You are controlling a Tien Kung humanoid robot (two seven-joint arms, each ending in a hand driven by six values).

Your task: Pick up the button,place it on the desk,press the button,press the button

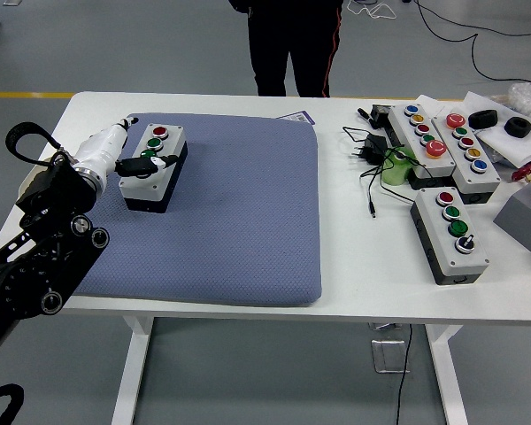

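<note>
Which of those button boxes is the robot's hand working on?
The button box alone on the blue mat, at the table's left. The left hand reaches over it; the other boxes sit far right, untouched.

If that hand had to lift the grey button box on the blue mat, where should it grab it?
Probably by the button box's two long dark side walls, coming down from above. The box is narrow across, lies flat on the mat, and the left hand is already beside it. Avoid the button-covered top.

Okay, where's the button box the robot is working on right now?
In the head view, the button box sits at the far left corner of the blue mat, with the left hand reaching over its top from the left.
</note>
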